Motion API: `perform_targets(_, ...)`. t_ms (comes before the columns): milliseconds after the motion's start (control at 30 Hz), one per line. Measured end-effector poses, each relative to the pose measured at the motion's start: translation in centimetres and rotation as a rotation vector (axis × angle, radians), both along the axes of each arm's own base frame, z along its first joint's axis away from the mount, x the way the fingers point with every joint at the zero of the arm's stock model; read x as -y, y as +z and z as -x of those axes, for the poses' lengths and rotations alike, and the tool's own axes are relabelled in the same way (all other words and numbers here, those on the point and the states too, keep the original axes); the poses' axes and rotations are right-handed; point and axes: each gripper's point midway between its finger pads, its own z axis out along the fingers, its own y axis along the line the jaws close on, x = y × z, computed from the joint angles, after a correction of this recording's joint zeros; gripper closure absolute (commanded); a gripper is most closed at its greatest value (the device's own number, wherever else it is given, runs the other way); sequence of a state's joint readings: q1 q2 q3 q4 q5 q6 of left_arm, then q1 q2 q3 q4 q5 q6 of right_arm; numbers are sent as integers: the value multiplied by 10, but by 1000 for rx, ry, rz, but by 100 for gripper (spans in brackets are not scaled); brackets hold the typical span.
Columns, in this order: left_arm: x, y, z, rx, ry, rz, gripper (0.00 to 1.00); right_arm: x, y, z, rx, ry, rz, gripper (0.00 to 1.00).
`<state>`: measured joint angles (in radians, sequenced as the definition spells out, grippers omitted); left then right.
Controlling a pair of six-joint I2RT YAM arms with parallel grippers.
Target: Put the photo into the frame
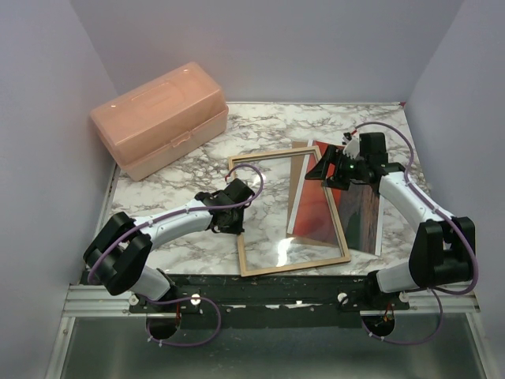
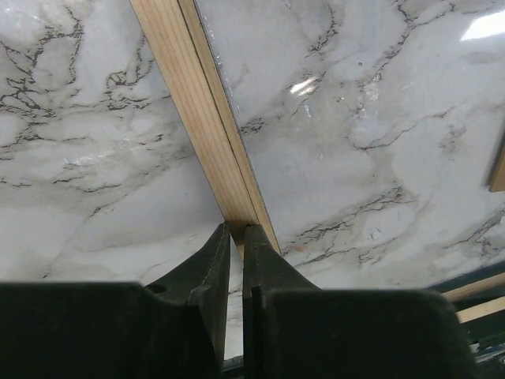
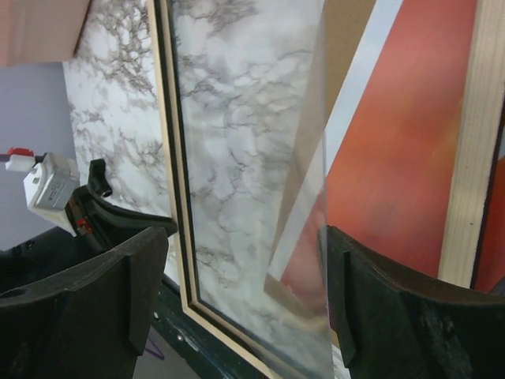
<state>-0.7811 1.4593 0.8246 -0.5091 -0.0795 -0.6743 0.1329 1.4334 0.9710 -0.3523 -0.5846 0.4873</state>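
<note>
One frame (image 1: 296, 264) rail hides photo (image 3: 387, 158) strip; left end effector (image 2: 235, 234) seemingly clenched on frame; right end effector (image 3: 245, 292) released.

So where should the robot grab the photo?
Probably the right edge of the photo, the one with the white border, coming from the right. That strip sticks out past the right rail of the frame; only the photo's left part lies under it. It's thin and flat on the table, so the jaws must pinch low.

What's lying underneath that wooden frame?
Through the frame you see marble table on the left and part of the red photo on the right, which sticks out past its edge. Whatever lies directly beneath the wood itself is covered.
</note>
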Motion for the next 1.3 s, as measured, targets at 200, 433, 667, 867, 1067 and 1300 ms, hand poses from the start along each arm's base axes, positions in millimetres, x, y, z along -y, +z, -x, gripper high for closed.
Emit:
perform_targets(200,0,0,0,1,0,1,92,-13,8,9,-21,67,-90,25)
perform_targets(433,0,0,0,1,0,2,92,-20,7,16,-57,104,-145,62)
perform_targets(667,0,0,0,12,2,16,91,-21,2,20,-86,101,-158,100)
perform_targets(867,0,1,0,17,7,31,62,-18,7,20,-83,80,-137,100)
perform_targets(1067,-11,-1,1,17,53,50,44,-12,45,17,10,42,-103,100)
perform_targets(1300,-14,-3,-2,-4,89,70,46,-4,84,9,109,-5,-74,100)
